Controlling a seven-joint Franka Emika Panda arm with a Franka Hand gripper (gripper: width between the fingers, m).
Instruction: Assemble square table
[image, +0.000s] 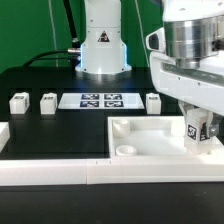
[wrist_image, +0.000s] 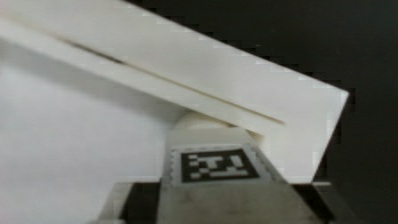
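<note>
The gripper (image: 198, 135) is clenching a small white tagged plastic leg block (wrist_image: 217, 163) inside a corner of the large white square rimmed tray top (image: 150, 135) — crowding its rim and probably risking a snag.

A tagged leg block (image: 196, 128) sits between the fingers of the gripper (image: 197, 134), seemingly clamped. The tabletop (image: 140, 145) lies just beneath them, three loose legs (image: 49, 101) well apart.

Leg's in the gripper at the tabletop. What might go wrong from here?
The leg is pinched only between two fingers, so it may tilt or slip in the gripper. It is close to the rim of the tabletop; lowering off target could catch it. The arm could knock the loose leg nearby.
</note>
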